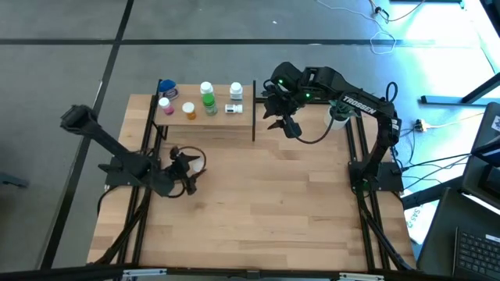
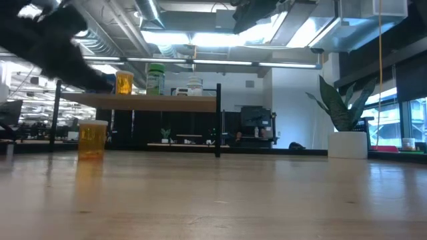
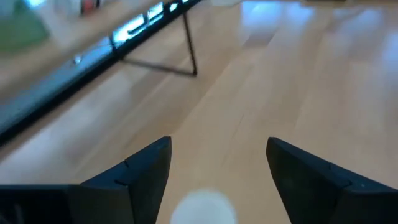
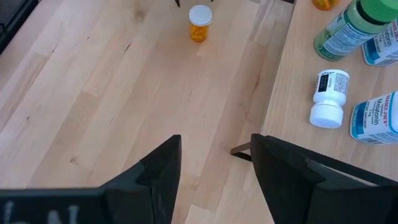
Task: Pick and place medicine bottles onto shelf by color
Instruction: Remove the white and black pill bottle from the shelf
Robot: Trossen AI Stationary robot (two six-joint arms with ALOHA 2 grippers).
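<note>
An orange medicine bottle [image 2: 92, 139] with a white cap [image 4: 199, 14] stands on its base on the tabletop, in front of the shelf's left end. My left gripper [image 3: 217, 146] hangs open just above it; the cap [image 3: 202, 208] shows low between the fingers, untouched. The shelf [image 1: 205, 117] holds several bottles: blue [image 1: 166, 87], pink [image 1: 165, 105], orange [image 1: 189, 111], green [image 1: 208, 98] and white [image 1: 236, 91] upright, and a white one [image 4: 329, 98] lying on its side. My right gripper [image 1: 280, 121] waits open, raised above the table beside the shelf's right end.
A potted plant [image 2: 343, 110] in a white pot stands at the table's far right, near my right arm. The shelf's thin black posts [image 2: 218, 120] reach down to the tabletop. Bare wood [image 1: 266, 203] spreads across the near half of the table.
</note>
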